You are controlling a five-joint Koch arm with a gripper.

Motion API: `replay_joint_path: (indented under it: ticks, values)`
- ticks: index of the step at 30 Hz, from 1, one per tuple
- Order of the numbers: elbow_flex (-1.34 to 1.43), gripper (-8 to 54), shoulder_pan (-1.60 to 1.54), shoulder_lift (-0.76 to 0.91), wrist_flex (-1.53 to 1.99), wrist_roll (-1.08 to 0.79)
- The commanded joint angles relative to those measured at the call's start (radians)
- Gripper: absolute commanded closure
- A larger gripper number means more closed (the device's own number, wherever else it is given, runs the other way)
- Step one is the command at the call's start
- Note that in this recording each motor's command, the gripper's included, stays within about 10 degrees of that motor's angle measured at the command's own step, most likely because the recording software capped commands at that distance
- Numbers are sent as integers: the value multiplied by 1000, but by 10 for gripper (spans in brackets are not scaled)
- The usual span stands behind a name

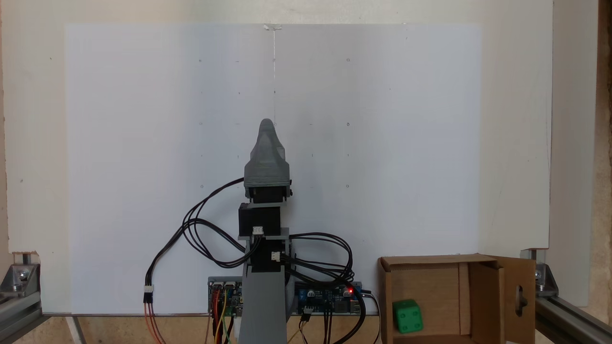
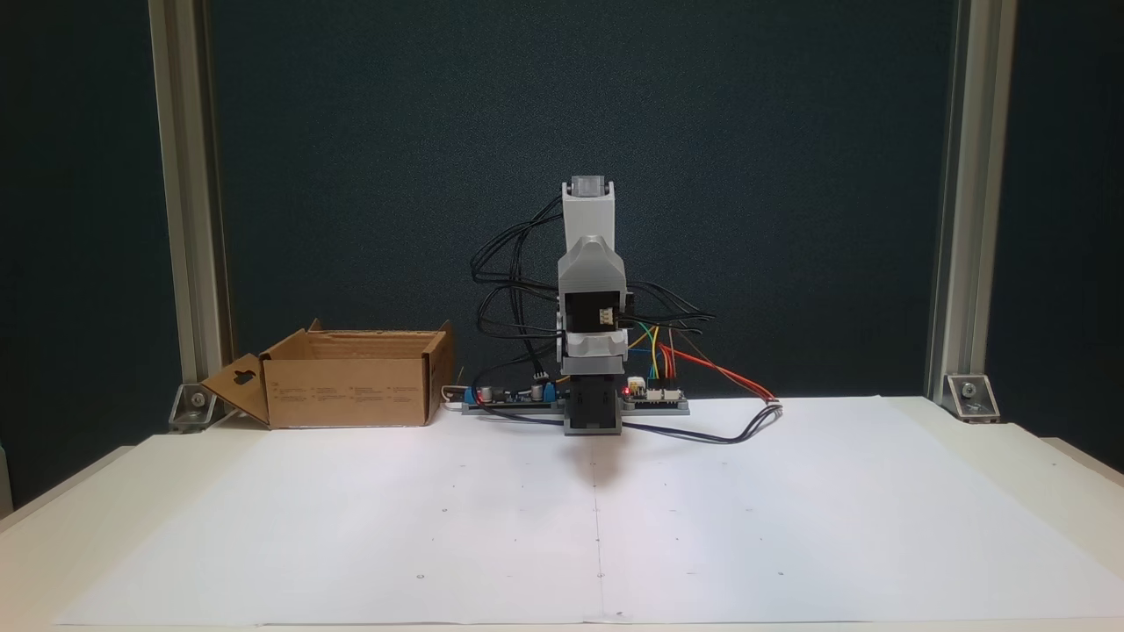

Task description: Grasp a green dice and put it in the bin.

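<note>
Dice: green dice (image 1: pixel 407 316) lies inside the bin, on its floor, toward the left wall as the fixed view from above shows it; pips face up and to the side.
Bin: brown cardboard box (image 1: pixel 480 298), flaps open, at the lower right of the fixed view from above; in the other fixed view it sits at the left (image 2: pixel 351 382), on the paper's back corner.
Bin flap: side flap with cut-out handle hole (image 1: pixel 520 300) folded outward, away from the arm; also seen in the front fixed view (image 2: pixel 235 388).
Gripper: grey gripper (image 1: pixel 266 125) points away from the base over the paper, nothing in it; jaws lie stacked one behind the other for both cameras, so cannot tell if parted or closed.
Arm: grey and black arm (image 2: pixel 590 290) folded up over its base, centred, well apart from the bin.
Paper: large white sheet (image 2: pixel 790 518) with faint dot marks and a centre line covers the table.
Boards: circuit boards (image 1: pixel 330 296) beside the arm base, red light on one.
Cables: black cables (image 1: pixel 191 229) loop from the arm; red, orange, yellow wires near the boards.
Frame: metal posts (image 2: pixel 961 219) at the table's sides.
</note>
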Motion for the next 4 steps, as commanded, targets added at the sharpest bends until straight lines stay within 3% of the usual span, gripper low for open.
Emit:
replay_joint_path:
  ticks: [1,4]
  values:
    - [52,7,-6,104,-60,38]
    - [52,7,-6,104,-60,38]
